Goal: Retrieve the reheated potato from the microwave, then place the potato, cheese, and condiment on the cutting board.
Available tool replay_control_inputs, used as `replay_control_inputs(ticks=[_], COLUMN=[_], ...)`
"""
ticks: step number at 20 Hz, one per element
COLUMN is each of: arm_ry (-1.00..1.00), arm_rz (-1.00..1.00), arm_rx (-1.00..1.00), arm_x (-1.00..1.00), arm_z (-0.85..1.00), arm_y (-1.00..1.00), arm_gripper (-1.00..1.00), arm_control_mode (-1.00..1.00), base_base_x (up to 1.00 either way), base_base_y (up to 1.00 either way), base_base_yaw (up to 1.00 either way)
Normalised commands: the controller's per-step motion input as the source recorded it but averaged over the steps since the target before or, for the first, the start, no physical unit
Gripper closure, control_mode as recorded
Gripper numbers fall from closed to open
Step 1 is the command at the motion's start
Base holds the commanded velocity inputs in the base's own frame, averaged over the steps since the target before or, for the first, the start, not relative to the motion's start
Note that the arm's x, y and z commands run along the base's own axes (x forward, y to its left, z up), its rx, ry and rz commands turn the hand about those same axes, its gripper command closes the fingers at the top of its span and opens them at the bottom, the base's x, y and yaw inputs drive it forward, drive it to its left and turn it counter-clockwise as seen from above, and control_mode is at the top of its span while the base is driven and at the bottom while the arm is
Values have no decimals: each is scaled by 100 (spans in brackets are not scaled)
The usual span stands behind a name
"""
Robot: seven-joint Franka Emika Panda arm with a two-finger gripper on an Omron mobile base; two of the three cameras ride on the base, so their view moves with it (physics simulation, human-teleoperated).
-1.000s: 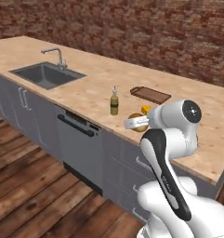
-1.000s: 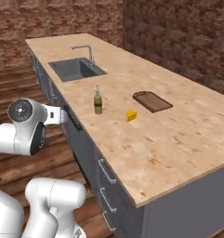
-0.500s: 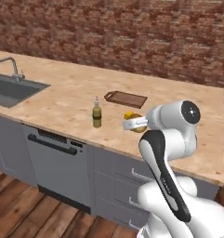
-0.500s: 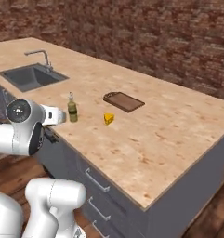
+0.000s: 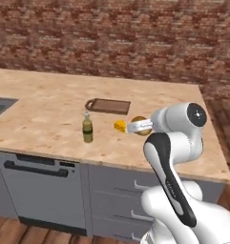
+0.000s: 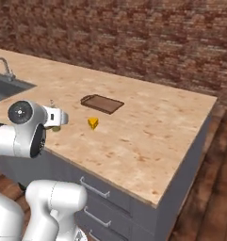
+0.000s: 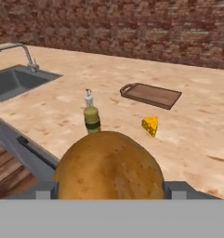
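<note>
We see claw (image 7: 108, 189) pinching potato (image 7: 108, 172); bottle (image 5: 88, 128), cheese (image 5: 120, 126) near board (image 5: 109, 106), counter (image 5: 49, 105) middle.

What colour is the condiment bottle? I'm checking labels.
Olive-green, with a darker band and pale cap: the condiment bottle, clearest in the left base view.

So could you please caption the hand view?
Gripper holding the potato, facing bottle, cheese and board.
</note>
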Motion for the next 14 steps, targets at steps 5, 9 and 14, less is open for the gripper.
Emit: replay_control_inputs(ticks=[5, 9, 14], arm_ry=[0, 0, 0], arm_rz=[0, 0, 0], arm_rx=[0, 0, 0], arm_x=[0, 0, 0], arm_z=[0, 0, 0], arm_y=[0, 0, 0], arm_gripper=[100, 100, 100], arm_control_mode=[100, 100, 100], base_base_x=[0, 0, 3], base_base_y=[68, 67, 58], base_base_yaw=[-31, -31, -38])
